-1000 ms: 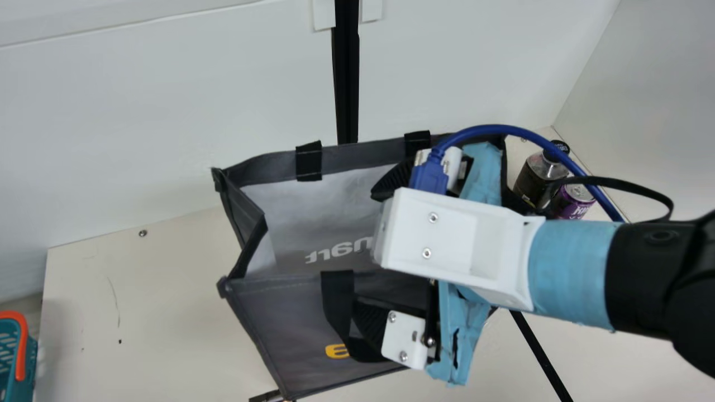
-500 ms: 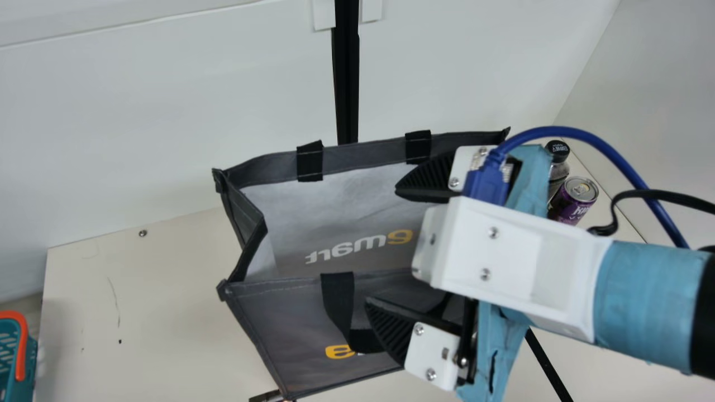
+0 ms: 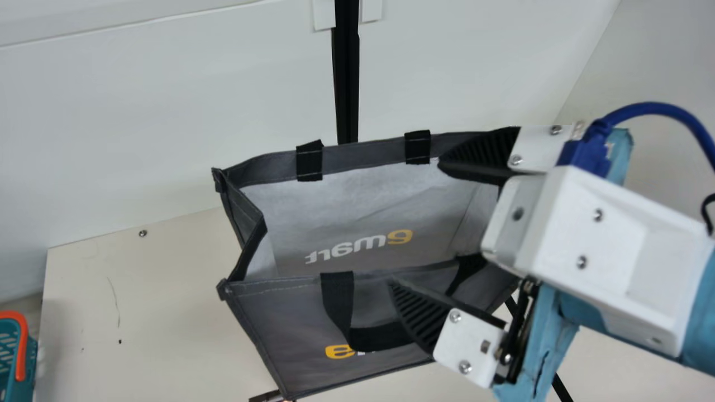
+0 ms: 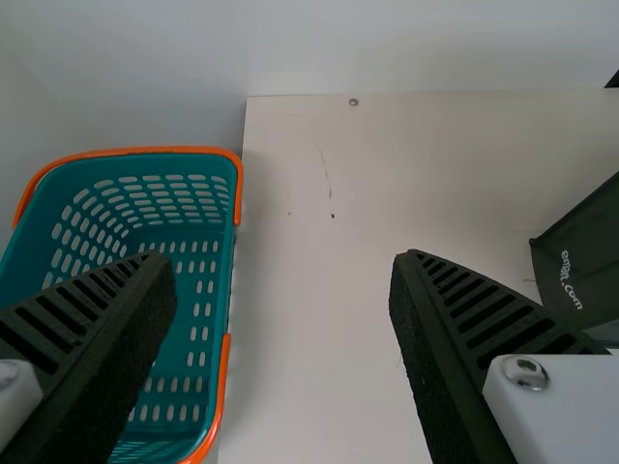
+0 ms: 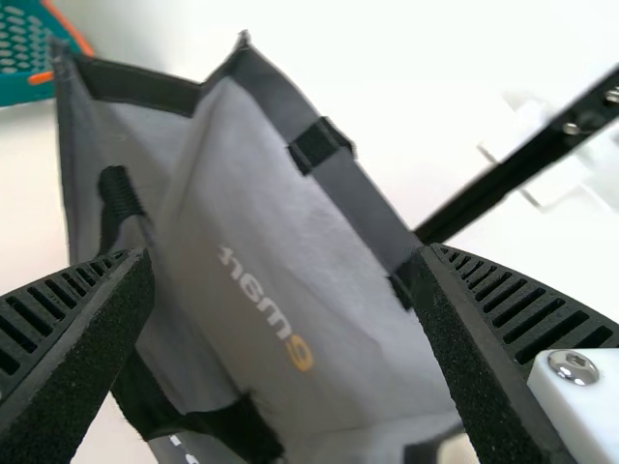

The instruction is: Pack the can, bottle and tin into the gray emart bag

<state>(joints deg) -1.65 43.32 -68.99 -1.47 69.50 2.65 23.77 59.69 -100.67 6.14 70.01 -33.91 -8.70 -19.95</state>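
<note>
The gray emart bag (image 3: pixel 357 212) stands with its mouth wide in the middle of the main view. Over its right part is my right gripper (image 3: pixel 416 220), fingers spread apart with nothing between them. In the right wrist view the same gripper (image 5: pixel 290 280) faces the inside of the bag (image 5: pixel 280 242). My left gripper (image 4: pixel 285 290) is open above the table in the left wrist view, and the side of the bag (image 4: pixel 580 261) appears at that view's edge.
A teal basket with orange handles (image 4: pixel 184 319) stands beside the table (image 4: pixel 329 290). A black post (image 3: pixel 347 72) rises behind the bag, against the white wall (image 3: pixel 167 111).
My right gripper has moved rightward across the main view, back from the bag's middle, staying open. Its arm now covers the place where the bottle and purple can showed. The bag has hardly moved.
</note>
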